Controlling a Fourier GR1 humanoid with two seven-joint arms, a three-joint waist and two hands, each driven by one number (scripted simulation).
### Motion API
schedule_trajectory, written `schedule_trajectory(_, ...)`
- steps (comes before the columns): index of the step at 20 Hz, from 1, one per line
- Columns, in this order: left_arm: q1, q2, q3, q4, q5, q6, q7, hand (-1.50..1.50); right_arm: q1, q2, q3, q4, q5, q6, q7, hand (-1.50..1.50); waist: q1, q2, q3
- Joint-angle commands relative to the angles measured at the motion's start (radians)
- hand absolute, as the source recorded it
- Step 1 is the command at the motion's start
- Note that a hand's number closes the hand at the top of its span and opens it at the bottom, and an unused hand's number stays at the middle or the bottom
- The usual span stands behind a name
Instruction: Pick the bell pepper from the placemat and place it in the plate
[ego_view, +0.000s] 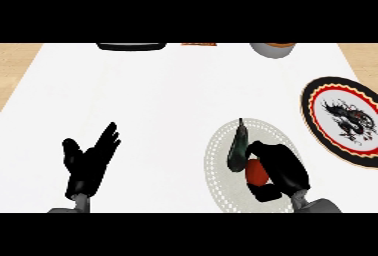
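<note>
Curling round the red bell pepper (255, 171), the right hand (280, 167) has its fingers and thumb wrapped about it at about five o'clock in the view. The pepper appears to sit low over the pale round placemat (218, 150), beside a dark long vegetable (238, 147); whether it has left the mat cannot be told. The patterned plate (314, 100) lies apart at three o'clock, with no pepper in it. By my reading, the grasp is made; lifting, carrying and placing remain. At eight o'clock the left hand (88, 162) rests open, fingers up.

text: none readable | labels: none | plate (342, 120): dragon motif only, no lettering
</note>
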Motion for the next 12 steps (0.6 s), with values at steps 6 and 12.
schedule_trajectory(6, 0.057, 0.015, 0.017, -0.004, 0.008, -0.027, -0.035, 0.00, 0.136, 0.191, 0.006, -0.179, 0.054, -0.292, 0.109, 1.50, -0.009, 0.000, 0.004)
schedule_trajectory(12, 0.011, -0.015, -0.001, 0.019, -0.026, 0.006, -0.021, 0.00, 0.234, 0.274, 0.040, -0.303, 0.214, -0.499, 0.223, 1.50, -0.014, 0.002, 0.004)
